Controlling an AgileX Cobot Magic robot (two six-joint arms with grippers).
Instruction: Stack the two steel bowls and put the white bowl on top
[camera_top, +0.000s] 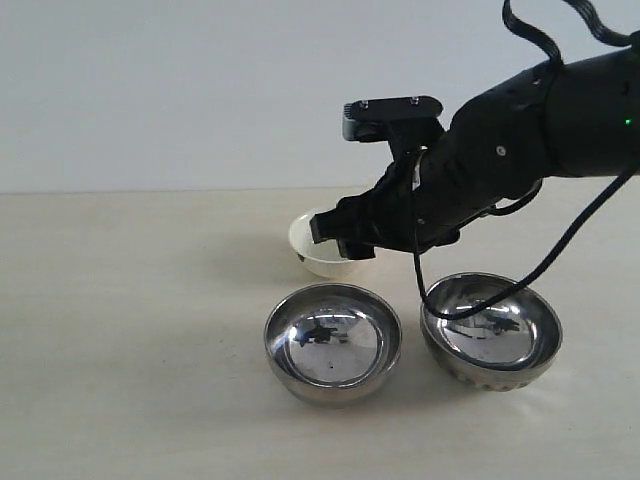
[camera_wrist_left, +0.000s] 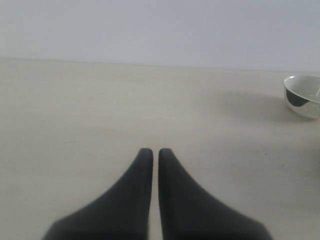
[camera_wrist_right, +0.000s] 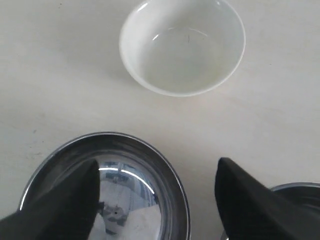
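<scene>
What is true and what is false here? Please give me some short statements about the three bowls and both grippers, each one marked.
1. The white bowl is empty. True.
2. The right gripper grips the white bowl. False: it is open and holds nothing.
3. The left gripper is shut. True.
4. The smooth steel bowl sits inside the fluted steel bowl. False: they stand side by side, apart.

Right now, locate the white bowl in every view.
Exterior: white bowl at centre, behind the right gripper.
Left wrist: one bowl far beside the shut left gripper; cannot tell whether it is this.
Right wrist: the bowl lies beyond the open gripper.
Shared landmark: the two steel bowls close by it.
</scene>
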